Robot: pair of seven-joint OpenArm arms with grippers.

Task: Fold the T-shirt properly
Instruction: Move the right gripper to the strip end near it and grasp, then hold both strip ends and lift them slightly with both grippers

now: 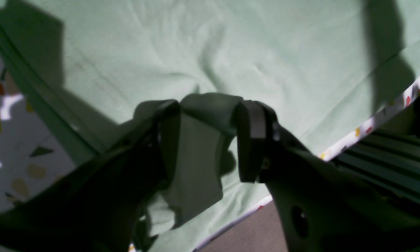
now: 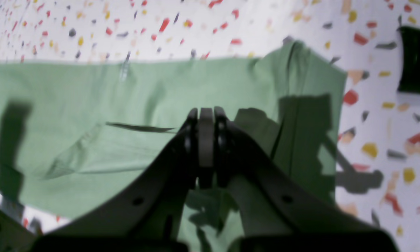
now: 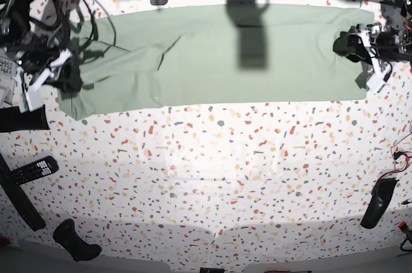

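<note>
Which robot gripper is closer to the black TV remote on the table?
Right. The right gripper sits at the pale green cloth T-shirt's end on the same side as the black remote control; the left gripper is at the shirt's opposite end.

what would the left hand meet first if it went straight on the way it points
Most likely the shirt: the left hand points down at the cloth spread just past its tips, with nothing between them. How far off the flat cloth lies is unclear.

Speckled table (image 3: 212,176) bears the T-shirt (image 3: 212,60), remote (image 3: 33,170).
</note>
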